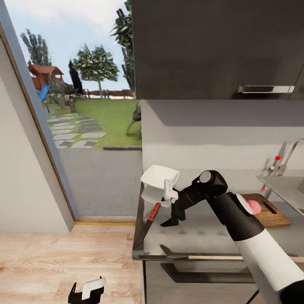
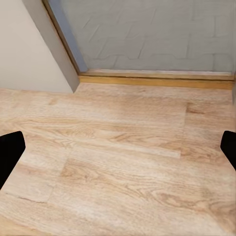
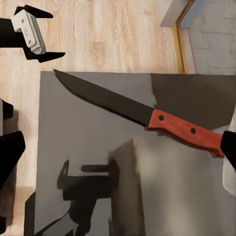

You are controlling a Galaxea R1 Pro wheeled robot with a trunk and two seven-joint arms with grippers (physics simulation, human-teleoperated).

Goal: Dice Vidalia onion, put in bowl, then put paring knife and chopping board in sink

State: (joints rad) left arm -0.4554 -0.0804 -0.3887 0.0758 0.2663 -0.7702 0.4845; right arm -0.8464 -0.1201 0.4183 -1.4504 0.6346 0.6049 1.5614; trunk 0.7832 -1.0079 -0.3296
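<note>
Grey table (image 1: 202, 236) carries the knife (image 1: 147, 226) near its corner, beside the bowl (image 1: 159, 176). Right hand (image 1: 171, 221) hovers over it, fingers apart, likely lining up a grasp. Left hand (image 1: 86, 291) hangs open above the floor.

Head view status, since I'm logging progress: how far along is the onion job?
Done: the Vidalia onion is out of the sink and sits whole on the chopping board. In hand: the right gripper hovers open beside the paring knife, which lies on the countertop untouched. Left: dicing, filling the bowl, then putting knife and board into the sink. The left gripper hangs open over the floor.
</note>
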